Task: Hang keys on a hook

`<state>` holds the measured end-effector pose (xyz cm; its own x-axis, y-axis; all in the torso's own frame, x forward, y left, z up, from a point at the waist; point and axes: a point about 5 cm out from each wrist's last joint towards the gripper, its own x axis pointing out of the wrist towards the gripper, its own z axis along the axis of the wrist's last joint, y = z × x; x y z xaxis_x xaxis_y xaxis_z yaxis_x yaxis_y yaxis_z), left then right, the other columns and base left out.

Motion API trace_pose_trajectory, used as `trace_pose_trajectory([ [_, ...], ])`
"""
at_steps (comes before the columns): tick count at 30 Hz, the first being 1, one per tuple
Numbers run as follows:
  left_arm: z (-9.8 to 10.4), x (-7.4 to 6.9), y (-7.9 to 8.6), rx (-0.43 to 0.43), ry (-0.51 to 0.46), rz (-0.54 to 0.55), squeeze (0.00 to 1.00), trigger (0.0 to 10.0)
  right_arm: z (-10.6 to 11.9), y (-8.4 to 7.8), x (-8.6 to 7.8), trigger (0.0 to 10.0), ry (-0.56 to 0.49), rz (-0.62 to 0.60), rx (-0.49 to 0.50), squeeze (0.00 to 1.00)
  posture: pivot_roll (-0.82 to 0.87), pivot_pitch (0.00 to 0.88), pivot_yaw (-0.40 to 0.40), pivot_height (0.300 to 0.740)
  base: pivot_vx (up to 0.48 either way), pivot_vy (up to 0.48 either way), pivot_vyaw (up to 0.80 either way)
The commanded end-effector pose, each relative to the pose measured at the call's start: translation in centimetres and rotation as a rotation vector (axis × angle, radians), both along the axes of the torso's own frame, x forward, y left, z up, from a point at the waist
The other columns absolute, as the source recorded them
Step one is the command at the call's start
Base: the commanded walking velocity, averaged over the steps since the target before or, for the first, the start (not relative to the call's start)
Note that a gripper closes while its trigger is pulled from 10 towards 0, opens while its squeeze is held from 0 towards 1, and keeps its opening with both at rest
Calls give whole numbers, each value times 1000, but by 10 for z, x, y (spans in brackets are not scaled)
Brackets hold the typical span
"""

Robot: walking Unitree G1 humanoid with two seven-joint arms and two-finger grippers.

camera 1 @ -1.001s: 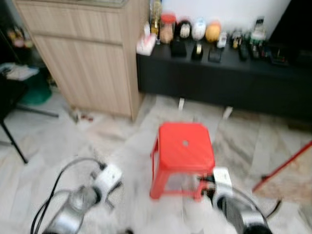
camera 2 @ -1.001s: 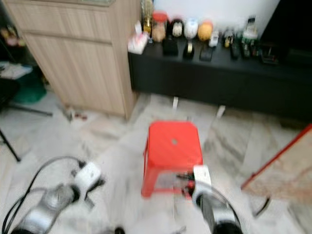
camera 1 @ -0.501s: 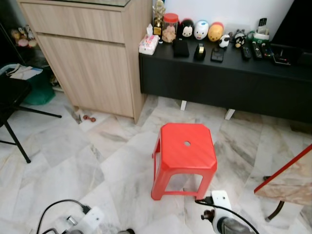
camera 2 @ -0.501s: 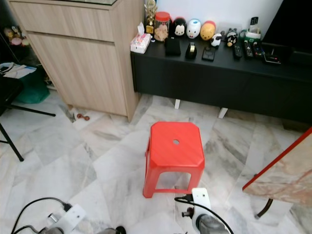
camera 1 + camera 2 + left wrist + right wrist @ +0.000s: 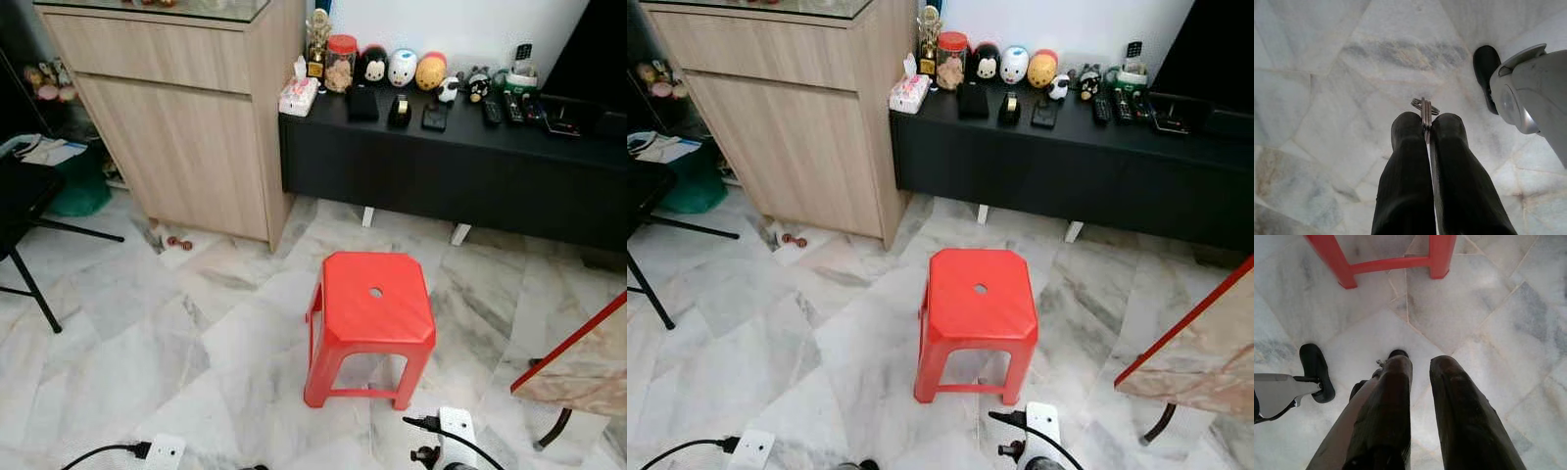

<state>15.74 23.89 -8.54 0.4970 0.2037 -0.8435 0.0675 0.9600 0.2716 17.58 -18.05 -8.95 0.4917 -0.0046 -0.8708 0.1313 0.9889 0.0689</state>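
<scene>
Since the earlier frames both arms have dropped low, so the head views now catch little more than the white wrist units at the bottom edge, and the blur of a second ago has cleared; the whole picture has also shifted a little, which is the camera's doing and not the furniture's. The left gripper [image 5: 1425,128] hangs over the marble floor [image 5: 1327,73] with its two black fingers [image 5: 1408,161] pressed together on the keys [image 5: 1425,108], whose flat blades stand edge-on in the seam while the ring pokes out just past the tips. The right gripper [image 5: 1420,369] hangs near the red stool [image 5: 372,318], its fingers slightly apart and holding nothing. Ahead stand a wooden cabinet [image 5: 186,117] and a low black bench [image 5: 441,147] carrying small toys and remotes along its back edge; I can make out no hook in these views. The keys look light, stiff and slick metal, so a thin pinch on the blades could let them swivel or slip. That grip, as it stands, leaves the ring free, and the ring is probably the part to pass over a hook. Finding the hook seems to be the step in hand.
</scene>
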Motion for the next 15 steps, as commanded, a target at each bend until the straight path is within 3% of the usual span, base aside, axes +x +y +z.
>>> trace_pose_trajectory([
  [1, -3, -5, -3, -7, 11, 11, 0, 10000, -2, -9, -8, 10000, 8, -30, -9, 0, -6, 48, -52, 740, 0, -330, 0],
  [10, -5, -4, -11, -33, 4, -4, 0, 10000, -6, -24, -22, 10000, 51, -63, -38, 0, -8, 32, -51, 740, 0, -372, 0],
  [15, -6, -6, -14, -33, 12, -20, 0, 10000, -6, -25, -23, 10000, 53, -47, -35, 0, -19, 19, -47, 740, 0, -373, -665],
])
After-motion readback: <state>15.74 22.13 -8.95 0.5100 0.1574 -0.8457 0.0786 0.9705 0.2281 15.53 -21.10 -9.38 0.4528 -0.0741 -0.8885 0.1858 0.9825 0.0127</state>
